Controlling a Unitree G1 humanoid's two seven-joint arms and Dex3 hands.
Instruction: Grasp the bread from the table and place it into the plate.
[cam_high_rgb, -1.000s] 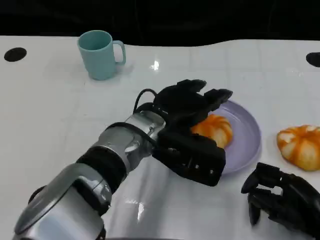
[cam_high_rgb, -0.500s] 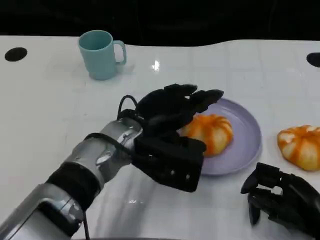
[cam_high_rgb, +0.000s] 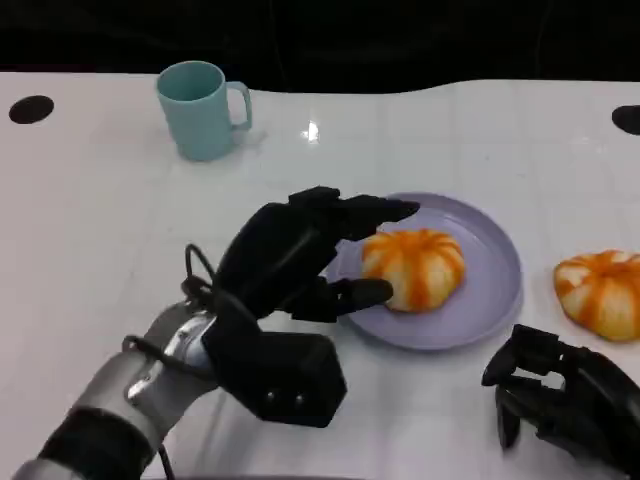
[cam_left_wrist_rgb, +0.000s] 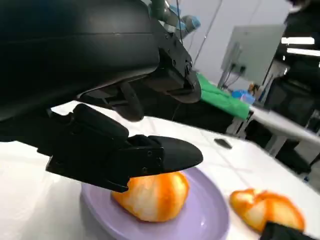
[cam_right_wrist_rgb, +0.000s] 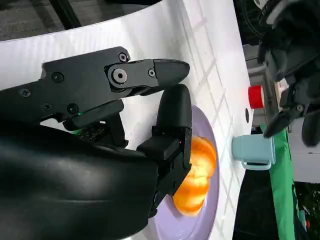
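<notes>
An orange-and-white bread (cam_high_rgb: 415, 266) lies on the lavender plate (cam_high_rgb: 492, 290), a little left of its middle. My left hand (cam_high_rgb: 290, 255) is just left of it with fingers spread and nothing held; its fingertips (cam_high_rgb: 385, 209) reach over the plate's rim, close beside the bread. In the left wrist view the bread (cam_left_wrist_rgb: 152, 195) sits on the plate (cam_left_wrist_rgb: 207, 217) under one outstretched finger (cam_left_wrist_rgb: 165, 152). A second bread (cam_high_rgb: 600, 292) lies on the table right of the plate. My right hand (cam_high_rgb: 565, 400) rests at the front right, holding nothing.
A teal cup (cam_high_rgb: 200, 108) stands at the back left. Black round marks sit near the far left (cam_high_rgb: 30, 108) and far right (cam_high_rgb: 628, 118) edges. The right wrist view shows the cup (cam_right_wrist_rgb: 255, 151) beyond the plate (cam_right_wrist_rgb: 212, 200).
My left hand has drawn back toward the front left, off the bread, which stays on the plate. The right hand has not moved.
</notes>
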